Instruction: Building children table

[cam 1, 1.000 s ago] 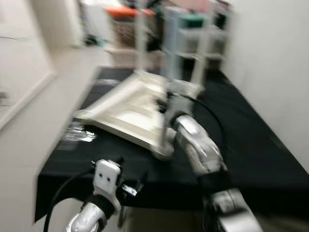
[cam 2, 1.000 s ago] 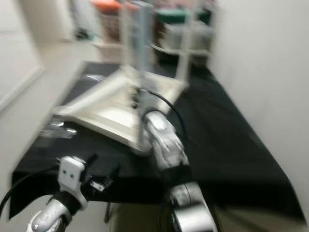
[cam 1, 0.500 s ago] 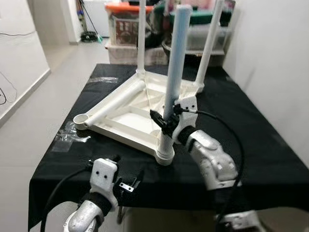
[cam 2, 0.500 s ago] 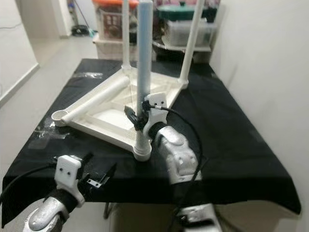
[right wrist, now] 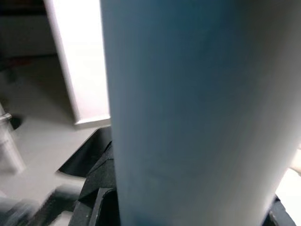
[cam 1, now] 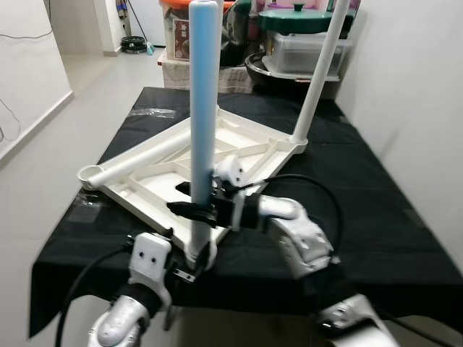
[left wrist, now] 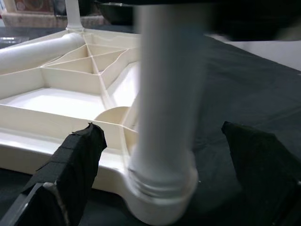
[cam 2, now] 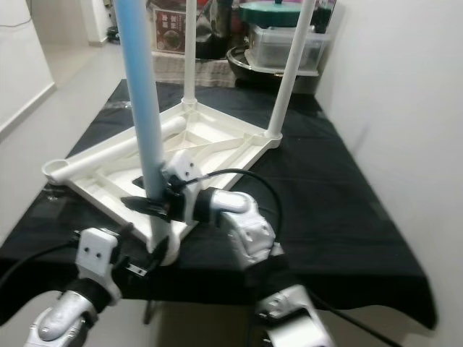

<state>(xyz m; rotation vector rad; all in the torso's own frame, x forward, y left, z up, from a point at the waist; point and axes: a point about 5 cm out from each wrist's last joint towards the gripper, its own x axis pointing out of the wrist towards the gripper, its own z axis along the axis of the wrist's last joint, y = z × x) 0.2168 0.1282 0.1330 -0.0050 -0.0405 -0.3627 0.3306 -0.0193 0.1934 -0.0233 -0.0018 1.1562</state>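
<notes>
Black-clothed bench bears upturned white table; right pincer clasps its blue leg, left pincer gapes.

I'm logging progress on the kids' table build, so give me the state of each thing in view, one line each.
Table top: upside down on the black cloth.
Blue leg: upright in the near corner socket.
White legs: upright at the far corners.
Loose leg: lying flat across the frame.
Right end effector: shut on the blue leg, low down.
Left end effector: open, fingers either side of the socket.
</notes>
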